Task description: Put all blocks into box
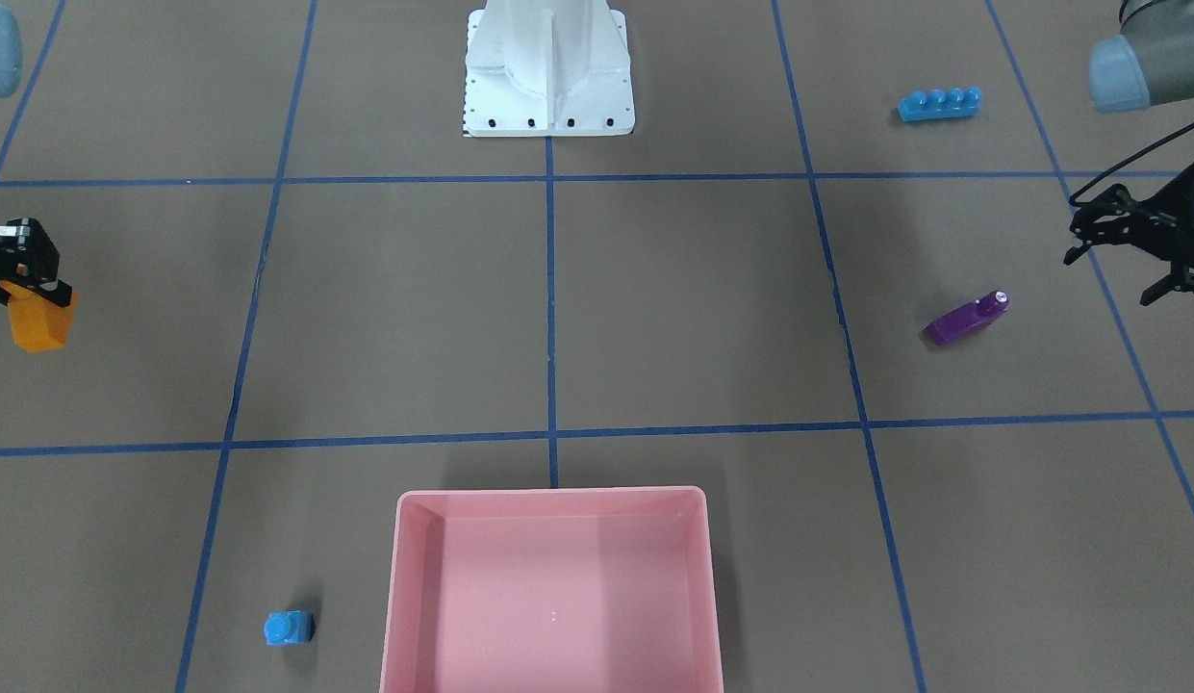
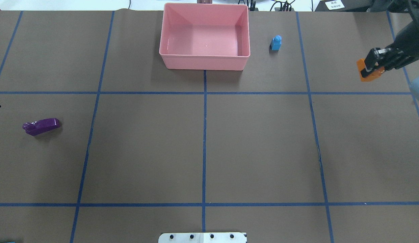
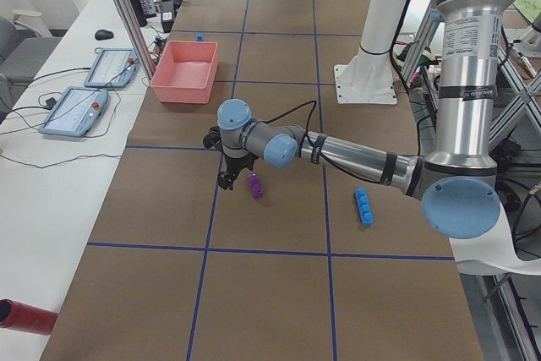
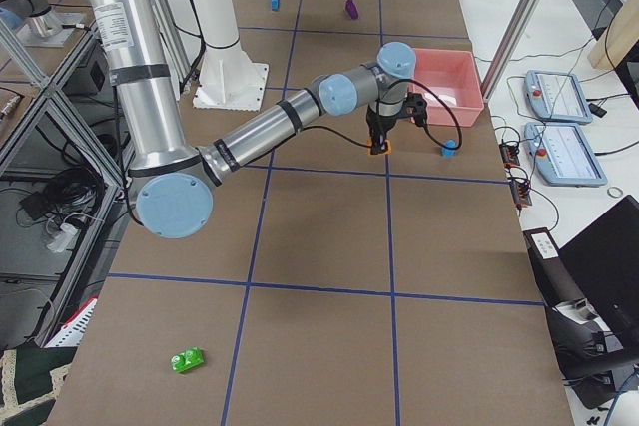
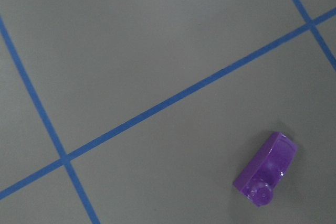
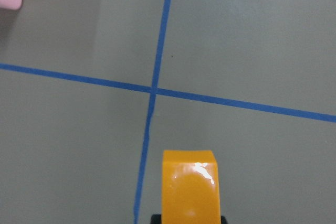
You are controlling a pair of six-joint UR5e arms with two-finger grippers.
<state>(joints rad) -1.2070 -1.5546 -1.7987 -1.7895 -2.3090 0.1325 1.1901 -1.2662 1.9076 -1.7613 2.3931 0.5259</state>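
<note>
1. Pink box (image 1: pixel 553 502) sits closest from across the table: one shallow, glossy tray with a rounded rim. One small blue block (image 1: pixel 289 628) stands just beside it. One long blue block (image 1: pixel 939 104), four studs in a row, and one purple block (image 1: pixel 967 318) lie well apart from it. On the box's other side, well apart, the right gripper (image 1: pixel 34 289) is clamped on the one orange block (image 1: pixel 40 327). The left gripper (image 1: pixel 1116 277) hangs with jaws spread wide, gripping nothing.
2. Overhead, one white metal robot base (image 2: pixel 202 237) is nearest, across the table (image 2: pixel 263 152) from the box. The table is matte brown, ruled into squares by blue tape lines (image 2: pixel 204 135).
3. From the left end, one red cylinder (image 3: pixel 25 316) lies nearest on a white bench (image 3: pixel 51 209). Two grey handheld panels (image 3: pixel 72 112) rest on that bench beside the box. The left gripper is just beside the purple block.
4. From the right end, one green block (image 4: pixel 187 359) lies nearest, and it is the farthest from the box of all five blocks. Every one of them is outside it.
5. Left wrist: the purple block alone, on its side, glossy.
6. Right wrist: the orange block's smooth, shiny face is at the bottom edge, and a corner of the box shows at top left.
</note>
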